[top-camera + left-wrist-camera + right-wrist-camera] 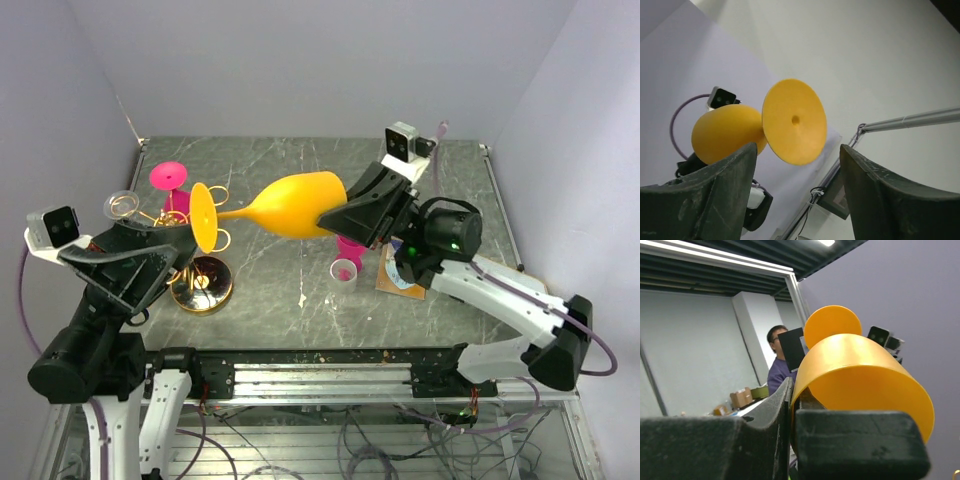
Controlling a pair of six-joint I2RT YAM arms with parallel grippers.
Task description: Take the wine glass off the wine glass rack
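Orange wine glass (295, 205) | right gripper (335, 216) clamped its bowl | left gripper (170, 268) gaped empty | best drawn level, clear of rack (186, 293)

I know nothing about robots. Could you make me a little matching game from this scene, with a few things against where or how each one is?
Things:
1. yellow wine glass
2. pink wine glass
3. left gripper
4. small pink cup

States:
A. open, holding nothing
B. stands on the table
C. on the gold rack, foot up
D. held sideways in the air by the right gripper

Pairs: 1-D, 2-C, 3-A, 4-B
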